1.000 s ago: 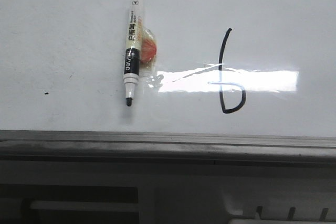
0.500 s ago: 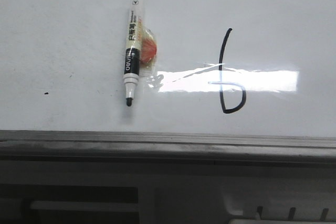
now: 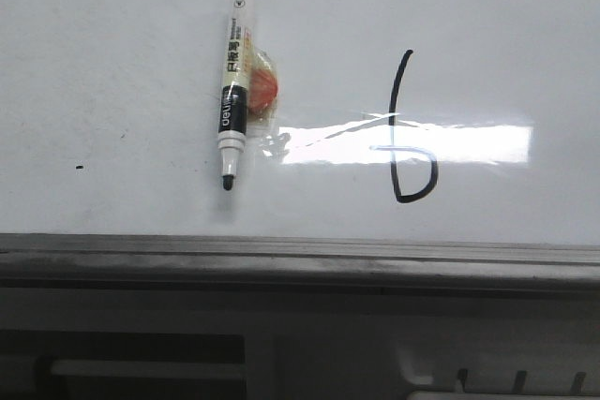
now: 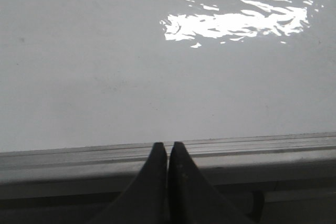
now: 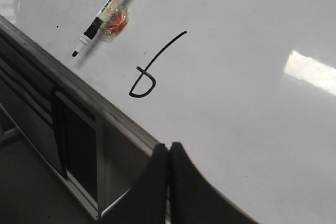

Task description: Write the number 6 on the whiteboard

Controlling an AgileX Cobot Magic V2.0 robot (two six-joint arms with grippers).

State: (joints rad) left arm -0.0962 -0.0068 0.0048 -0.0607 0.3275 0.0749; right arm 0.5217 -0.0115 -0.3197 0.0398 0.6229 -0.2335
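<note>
The whiteboard [image 3: 112, 53] fills the front view, with a bright glare band across its middle. A black hand-drawn number 6 [image 3: 410, 152] stands right of centre; it also shows in the right wrist view [image 5: 149, 72]. A black-and-white marker [image 3: 234, 91] lies uncapped on the board left of the 6, tip toward the near rim, with a small red and clear lump beside it; the marker also shows in the right wrist view [image 5: 105, 15]. My left gripper [image 4: 167, 146] is shut and empty over the board's near rim. My right gripper [image 5: 168, 147] is shut and empty at the rim, away from the 6.
The board's grey metal rim [image 3: 300, 252] runs along the near edge, with a grey ledge and frame [image 3: 281, 325] below it. A tiny black speck [image 3: 80, 167] sits on the board at far left. An open frame bay [image 5: 79, 145] lies beside the right gripper.
</note>
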